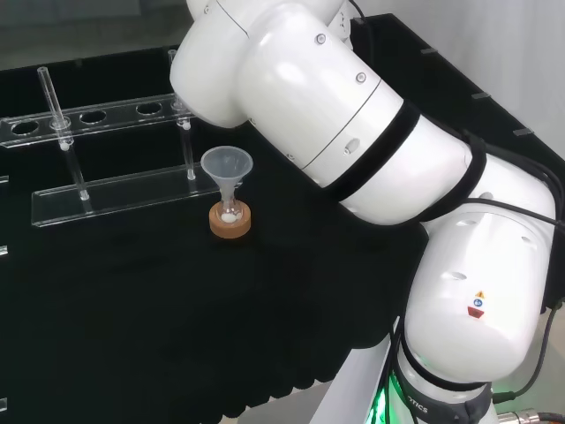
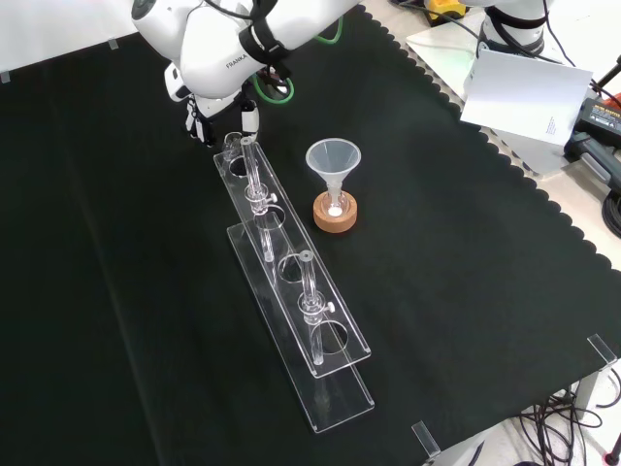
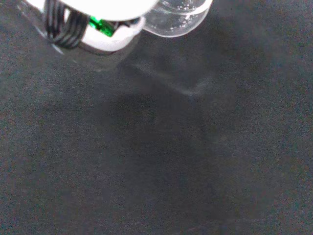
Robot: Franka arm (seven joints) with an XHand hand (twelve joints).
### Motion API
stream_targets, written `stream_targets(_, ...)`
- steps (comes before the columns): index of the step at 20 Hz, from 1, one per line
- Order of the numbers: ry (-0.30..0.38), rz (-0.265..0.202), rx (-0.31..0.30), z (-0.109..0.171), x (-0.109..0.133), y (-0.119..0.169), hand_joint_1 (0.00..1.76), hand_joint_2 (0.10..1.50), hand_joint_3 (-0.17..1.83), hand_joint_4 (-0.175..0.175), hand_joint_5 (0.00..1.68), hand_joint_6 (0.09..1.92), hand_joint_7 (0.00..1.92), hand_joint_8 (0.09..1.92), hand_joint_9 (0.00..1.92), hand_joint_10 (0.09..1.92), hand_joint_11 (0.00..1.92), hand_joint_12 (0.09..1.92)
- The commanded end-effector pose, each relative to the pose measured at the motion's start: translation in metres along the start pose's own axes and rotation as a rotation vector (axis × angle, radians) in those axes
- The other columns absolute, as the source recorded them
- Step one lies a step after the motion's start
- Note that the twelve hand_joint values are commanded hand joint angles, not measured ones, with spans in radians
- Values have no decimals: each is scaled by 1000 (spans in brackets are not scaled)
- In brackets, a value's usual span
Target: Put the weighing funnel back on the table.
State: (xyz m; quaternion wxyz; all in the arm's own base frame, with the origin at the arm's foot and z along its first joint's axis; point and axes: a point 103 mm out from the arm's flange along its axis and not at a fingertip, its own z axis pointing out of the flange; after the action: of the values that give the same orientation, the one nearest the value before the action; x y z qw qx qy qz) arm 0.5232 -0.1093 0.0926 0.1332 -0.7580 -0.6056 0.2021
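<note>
Standing funnel (image 1: 227, 165) in flask (image 1: 229, 212), hand (image 2: 199, 116) apart

The cloth (image 2: 485, 291) looks matt and finely rough. The arm (image 1: 353, 132) is glossy white plastic. The rack (image 2: 351, 388), funnel (image 2: 333, 158) and weighing funnel (image 3: 178, 19) are clear and shiny, and the ring (image 2: 335, 216) is cork.

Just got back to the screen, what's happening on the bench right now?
The arm has its hand over the black cloth at the far end of the clear rack in the front view. In the wrist view a clear rounded piece, apparently the weighing funnel, sits right by the hand with bare cloth beneath, so it looks not yet set down. The funnel stands in its flask on the cork ring beside the rack.
</note>
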Motion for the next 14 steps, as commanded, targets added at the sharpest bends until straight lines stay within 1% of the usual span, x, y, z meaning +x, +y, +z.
stream_targets(1,-88,-23,-22,4,8,4,1122,688,605,175,1256,679,606,669,914,380,743,1120)
stream_targets(7,-108,-18,-31,2,15,4,1121,689,604,175,1253,683,605,671,913,381,745,1117)
stream_targets(11,-107,-18,-29,1,16,5,1118,699,593,175,1242,698,599,674,910,382,748,1114)
stream_targets(12,-103,-19,-28,1,16,5,1114,714,575,175,1229,713,589,679,904,384,748,1111)
stream_targets(14,-90,-22,-25,0,14,5,1085,823,420,175,1148,795,519,703,852,400,710,1131)
